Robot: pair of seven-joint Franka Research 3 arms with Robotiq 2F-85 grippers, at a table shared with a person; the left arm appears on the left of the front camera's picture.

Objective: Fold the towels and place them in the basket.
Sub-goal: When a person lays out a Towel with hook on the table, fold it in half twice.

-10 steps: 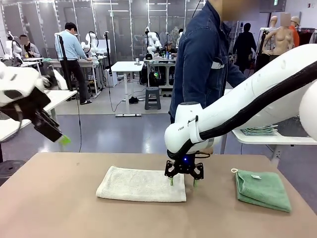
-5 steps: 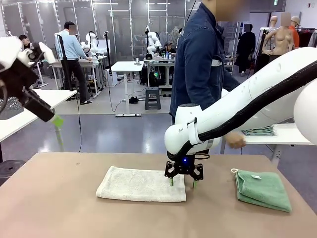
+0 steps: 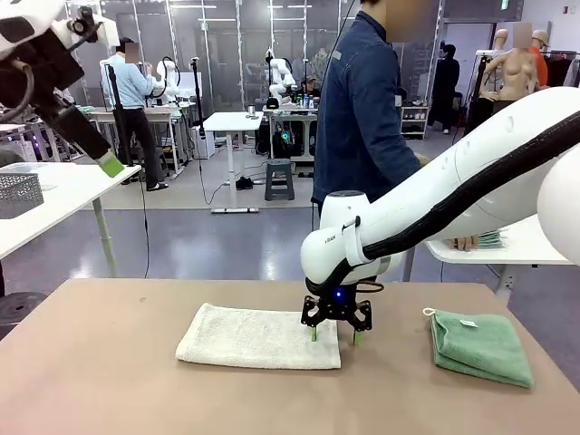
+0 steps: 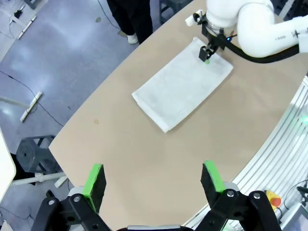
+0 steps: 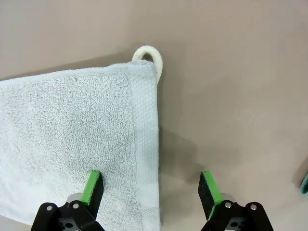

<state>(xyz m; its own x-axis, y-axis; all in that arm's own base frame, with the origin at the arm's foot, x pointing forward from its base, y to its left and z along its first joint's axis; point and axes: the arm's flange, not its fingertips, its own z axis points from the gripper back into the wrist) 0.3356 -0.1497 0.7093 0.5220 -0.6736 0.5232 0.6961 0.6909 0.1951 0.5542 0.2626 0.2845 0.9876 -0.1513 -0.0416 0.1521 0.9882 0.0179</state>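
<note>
Front view: the right gripper (image 3: pixel 334 336) stood wide over the cream towel's (image 3: pixel 258 335) edge. A folded green towel (image 3: pixel 480 346) lay well off to its side, not yet in the basket (image 3: pixel 20 194). The left gripper (image 3: pixel 111 165) hung high, far from both towels. Left wrist view: its jaws were wide, holding nothing, with the cream towel far ahead. Right wrist view: one finger (image 5: pixel 94 185) sat on the towel, one past its edge. Most work seemed left.
</note>
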